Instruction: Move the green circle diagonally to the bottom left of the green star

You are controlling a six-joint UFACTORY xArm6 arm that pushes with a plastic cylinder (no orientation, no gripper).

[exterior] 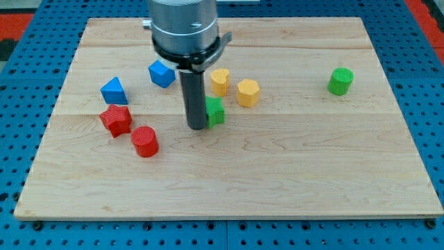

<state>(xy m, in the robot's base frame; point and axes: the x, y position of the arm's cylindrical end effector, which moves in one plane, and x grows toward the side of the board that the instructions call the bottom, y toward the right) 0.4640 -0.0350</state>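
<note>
The green circle stands at the view's right on the wooden board. The green star sits near the board's middle, partly hidden behind my rod. My tip rests on the board right against the star's left side. The green circle is far to the right of the tip and the star, and a little higher in the view.
Two yellow blocks lie just above the star. A blue cube and a blue triangle lie at the upper left. A red star and a red cylinder lie at the left.
</note>
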